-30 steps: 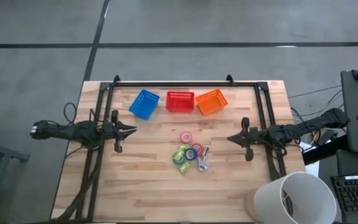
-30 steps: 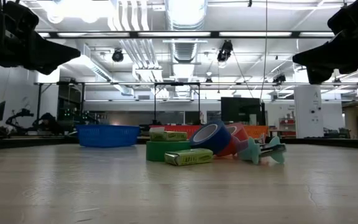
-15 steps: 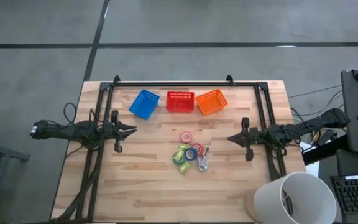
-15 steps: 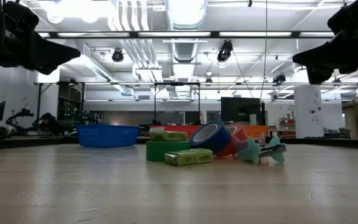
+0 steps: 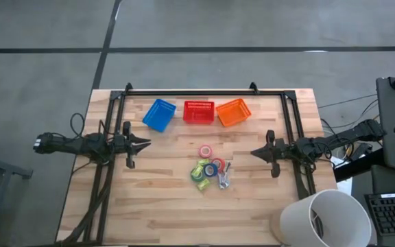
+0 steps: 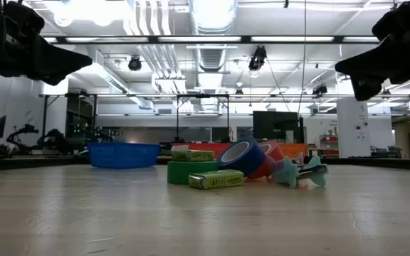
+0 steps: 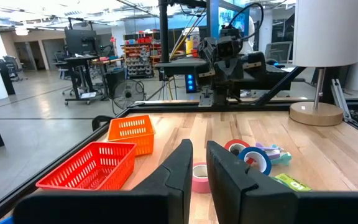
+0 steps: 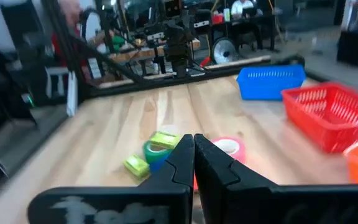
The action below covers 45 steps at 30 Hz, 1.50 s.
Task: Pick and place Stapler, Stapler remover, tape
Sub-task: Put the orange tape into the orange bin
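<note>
A small pile lies mid-table: a red-pink tape roll (image 5: 205, 151), a blue roll (image 5: 215, 167) leaning on edge (image 6: 242, 156), a green roll (image 6: 189, 172) lying flat, three yellow-green blocky items (image 5: 199, 184) (image 6: 216, 179), and a teal stapler remover (image 5: 223, 180) (image 6: 301, 172). My left gripper (image 5: 147, 143) (image 7: 199, 158) hovers left of the pile, its fingers a narrow gap apart, holding nothing. My right gripper (image 5: 252, 152) (image 8: 193, 149) hovers right of the pile, shut and empty. Both point at the pile, well above the table (image 6: 91, 58) (image 6: 337, 67).
Three small baskets stand in a row near the far edge: blue (image 5: 159, 114), red (image 5: 199, 112), orange (image 5: 233, 112). A white lamp (image 5: 324, 216) stands at the near right corner. A black frame (image 5: 190, 91) runs along the far edge and both sides.
</note>
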Motion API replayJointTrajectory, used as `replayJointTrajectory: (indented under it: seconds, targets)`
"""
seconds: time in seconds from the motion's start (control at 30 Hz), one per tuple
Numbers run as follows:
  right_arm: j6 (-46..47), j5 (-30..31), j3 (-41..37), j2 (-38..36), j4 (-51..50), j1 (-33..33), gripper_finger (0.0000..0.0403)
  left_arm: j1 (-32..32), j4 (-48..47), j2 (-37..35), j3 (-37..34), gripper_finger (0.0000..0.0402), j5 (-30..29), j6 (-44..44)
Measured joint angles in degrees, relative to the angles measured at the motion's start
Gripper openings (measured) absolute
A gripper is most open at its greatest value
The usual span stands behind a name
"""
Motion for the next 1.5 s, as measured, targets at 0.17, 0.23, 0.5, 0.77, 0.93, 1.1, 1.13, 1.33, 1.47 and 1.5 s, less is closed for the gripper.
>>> replayJointTrajectory:
  seconds: [0.17, 0.23, 0.5, 0.77, 0.93, 1.1, 1.13, 1.33, 1.47, 1.5]
  targets:
    - [3.0, 0.8, 0.0, 0.0, 9.5, 0.0, 0.0008, 0.0, 0.0, 0.0, 0.0, 0.0051, 0.0, 0.0]
    - [6.1, 0.9, 0.0, -0.1, 13.7, 0.0, 0.0008, 0.0, 0.0, 0.0, 0.0, 0.0051, 0.0, 0.0]
    - [11.2, 6.0, 0.0, -0.1, 16.8, -0.1, 0.0008, 0.0, 0.0, 0.0, 0.0, 0.0051, 0.0, 0.0]
    - [14.8, 6.4, 0.0, 2.9, 18.2, 0.1, 0.0008, 0.0, 0.0, 0.0, 0.0, 0.0051, 0.0, 0.0]
    - [11.3, 5.4, 0.0, 8.7, 21.4, 0.1, 0.0008, 0.0, 0.0, 0.0, 0.0, 0.0051, 0.0, 0.0]
    - [9.5, 4.7, 1.0, 15.0, 24.0, 0.1, 0.0008, 0.0, 0.0, 0.0, 0.0, 0.0051, 0.0, 0.0]
    - [8.9, 5.3, 1.7, 16.5, 23.8, 0.0, 0.0008, 0.0, 0.0, 0.0, 0.0, 0.0051, 0.0, 0.0]
    - [1.7, 8.9, 10.0, 29.3, 21.1, -0.4, 0.0017, 0.0, 0.0, 0.0, 0.0, 0.0051, 0.0, 0.0]
    - [-0.7, 9.2, 17.7, 40.0, 17.1, -1.7, 0.0052, 0.0, 0.0, 0.0, 0.0, 0.0051, 0.0, 0.0]
    - [-1.0, 9.3, 19.6, 42.5, 16.2, -1.9, 0.0065, 0.0, 0.0, 0.0, 0.0, 0.0051, 0.0, 0.0]
